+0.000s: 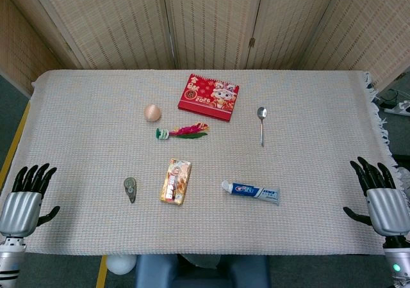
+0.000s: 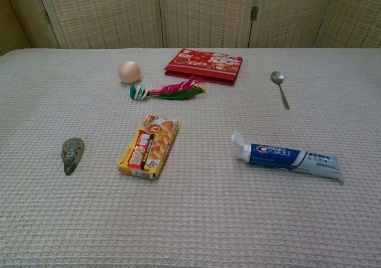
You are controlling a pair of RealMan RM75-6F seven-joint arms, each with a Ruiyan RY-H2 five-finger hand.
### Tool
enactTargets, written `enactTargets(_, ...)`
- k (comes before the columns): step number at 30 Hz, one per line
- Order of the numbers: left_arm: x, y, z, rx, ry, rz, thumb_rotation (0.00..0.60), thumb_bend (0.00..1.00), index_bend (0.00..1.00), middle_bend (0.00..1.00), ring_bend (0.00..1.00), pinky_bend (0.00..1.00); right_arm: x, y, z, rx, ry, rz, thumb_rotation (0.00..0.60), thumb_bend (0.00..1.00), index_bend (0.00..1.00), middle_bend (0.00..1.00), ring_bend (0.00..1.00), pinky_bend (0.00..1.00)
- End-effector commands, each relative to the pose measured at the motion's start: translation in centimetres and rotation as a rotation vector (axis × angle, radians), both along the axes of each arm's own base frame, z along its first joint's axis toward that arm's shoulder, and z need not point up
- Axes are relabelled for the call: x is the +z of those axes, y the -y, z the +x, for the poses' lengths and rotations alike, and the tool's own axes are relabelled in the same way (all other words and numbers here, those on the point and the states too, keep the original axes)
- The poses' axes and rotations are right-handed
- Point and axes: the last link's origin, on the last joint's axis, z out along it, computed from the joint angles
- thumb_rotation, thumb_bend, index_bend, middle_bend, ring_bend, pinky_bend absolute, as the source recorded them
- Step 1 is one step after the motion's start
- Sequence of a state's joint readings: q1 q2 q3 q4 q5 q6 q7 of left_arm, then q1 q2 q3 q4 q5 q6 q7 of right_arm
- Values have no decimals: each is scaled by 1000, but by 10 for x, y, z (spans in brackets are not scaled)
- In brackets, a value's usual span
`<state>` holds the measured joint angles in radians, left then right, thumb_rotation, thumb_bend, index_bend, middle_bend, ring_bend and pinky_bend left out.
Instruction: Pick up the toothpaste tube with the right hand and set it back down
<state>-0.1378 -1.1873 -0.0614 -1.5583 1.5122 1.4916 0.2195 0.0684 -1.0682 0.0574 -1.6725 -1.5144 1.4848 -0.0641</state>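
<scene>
The toothpaste tube (image 1: 250,191) (image 2: 287,156), white and blue with its cap pointing left, lies flat on the table's near right part. My right hand (image 1: 379,194) hovers at the table's near right corner, fingers spread, holding nothing, well to the right of the tube. At the near left corner my left hand (image 1: 25,194) is likewise empty with its fingers apart. Neither hand appears in the chest view.
A yellow snack box (image 1: 176,181) (image 2: 149,147) lies left of the tube, a small grey-green object (image 1: 130,189) (image 2: 71,153) further left. Behind are a feathered shuttlecock (image 1: 182,132), an egg (image 1: 152,112), a red calendar box (image 1: 209,96) and a spoon (image 1: 261,123).
</scene>
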Motion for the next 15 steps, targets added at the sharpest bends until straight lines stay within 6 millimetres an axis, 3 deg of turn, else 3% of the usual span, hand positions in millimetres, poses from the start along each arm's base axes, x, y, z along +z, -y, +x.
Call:
enactTargets(1,1,0,1,-4,-1,3,600,241,146,103,81,0,0,-1,0,-1,3,-1,600,59,6,67,108,27)
enactTargets(15,0,-1,5,-22,4,4,600,241,147,103,81,0,-14,5,6,37,13,48,600,59,9,80,122,64)
